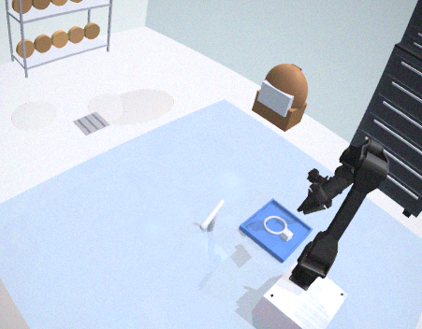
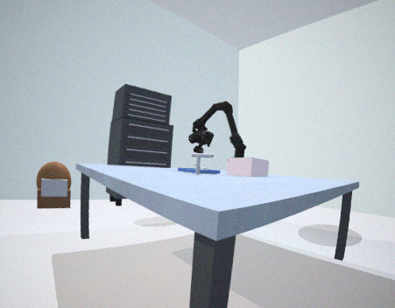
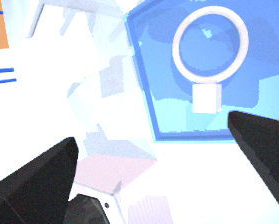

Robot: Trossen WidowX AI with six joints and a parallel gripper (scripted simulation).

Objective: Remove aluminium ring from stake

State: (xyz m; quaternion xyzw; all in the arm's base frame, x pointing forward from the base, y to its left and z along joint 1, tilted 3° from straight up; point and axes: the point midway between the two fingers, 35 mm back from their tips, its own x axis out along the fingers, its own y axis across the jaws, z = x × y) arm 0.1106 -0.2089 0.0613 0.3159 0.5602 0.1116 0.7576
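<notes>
Wrist view: tool (image 1: pixel 304 210) (image 2: pixel 198 150) (image 3: pixel 152 127) was spread, empty, above the tray (image 1: pixel 260 243) (image 2: pixel 185 170) (image 3: pixel 146 95). Retreat should have risen straight, clear of the ring (image 1: pixel 266 227) (image 3: pixel 176 47).

Cropped by the wrist view's upper edge: blue square shallow tray (image 1: pixel 254 237) (image 2: pixel 185 170) (image 3: pixel 146 100). Too small in the exterior view for its outline to be told: pale metal ring with block-like tab (image 1: pixel 266 223) (image 2: pixel 204 168) (image 3: pixel 177 60).

Going by the top view, the stake (image 1: pixel 212 215) (image 2: pixel 198 165) (image 3: pixel 36 20) is the main snag, left of the tray (image 1: pixel 261 244) (image 2: pixel 185 170) (image 3: pixel 144 95), its cross-bar well above the low rim. There's a gap between them, tbh. White block (image 1: pixel 319 304) (image 2: pixel 248 167) (image 3: pixel 110 172) blocks the near side; above the tray, there's open air up to the gripper (image 1: pixel 300 209) (image 2: pixel 198 150) (image 3: pixel 152 127).
</notes>
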